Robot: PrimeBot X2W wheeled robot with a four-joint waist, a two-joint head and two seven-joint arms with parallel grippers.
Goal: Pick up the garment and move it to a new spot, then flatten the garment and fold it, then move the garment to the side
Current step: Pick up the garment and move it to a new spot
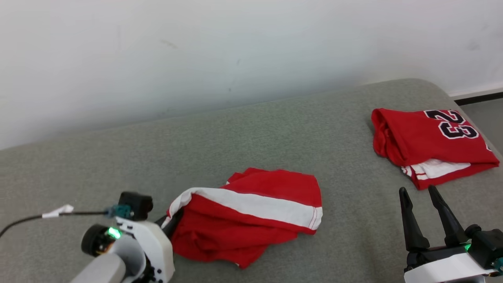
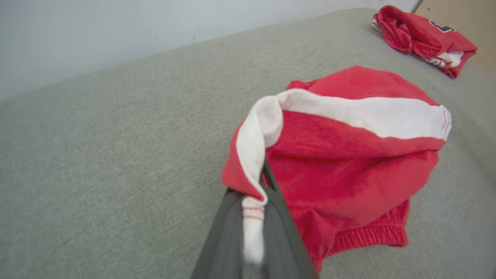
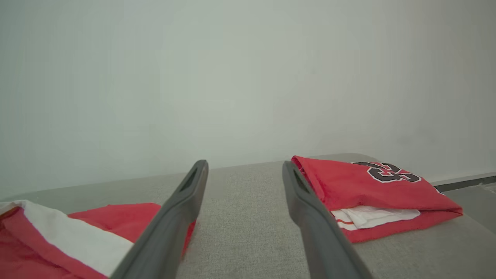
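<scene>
Garment (image 2: pixel 348 155) edge hides left end effector (image 2: pixel 264 179) fingertips

Red garment (image 1: pixel 243 230) (broad white stripe) lies crumpled on grey cushion (image 1: pixel 275 133), left corner raised.

White wrist housing (image 1: pixel 145 243), green status light (image 1: pixel 114 232), black camera (image 1: pixel 135 204); black cable (image 1: pixel 23 222), white tag (image 1: pixel 57 211), teal connector (image 1: pixel 118 211); right gripper (image 1: pixel 416 189): long dark tapered fingers (image 1: pixel 410 224).

A folded jersey (image 1: pixel 428 145) numbered 23 lies at the grey surface's (image 1: pixel 275 129) far right, by a white wall (image 1: pixel 196 51).
</scene>
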